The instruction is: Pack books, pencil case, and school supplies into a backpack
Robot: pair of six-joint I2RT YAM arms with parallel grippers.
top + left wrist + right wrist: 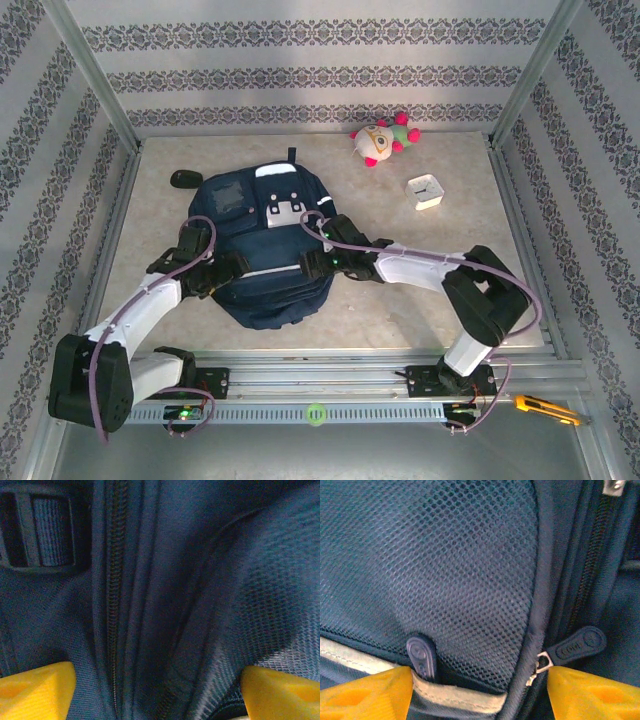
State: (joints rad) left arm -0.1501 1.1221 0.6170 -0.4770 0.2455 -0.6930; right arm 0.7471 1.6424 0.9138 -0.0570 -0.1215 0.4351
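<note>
Reaching over the navy backpack [265, 215], which lies flat mid-table [400, 320], both arms meet at its lower half. The left gripper [160, 695] is spread wide astride a zipper line [115, 605], gripping nothing. The right gripper [480, 690] is just as wide over the mesh pocket [445, 565], a zipper pull [577, 645] near one fingertip, nothing held.

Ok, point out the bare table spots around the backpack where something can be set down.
Widest bare table lies between the backpack, the white clock and the right arm. A smaller patch sits left of the backpack, nearer than the black oval object. Crowded: the backpack's middle, where the left gripper and right gripper meet it.
</note>
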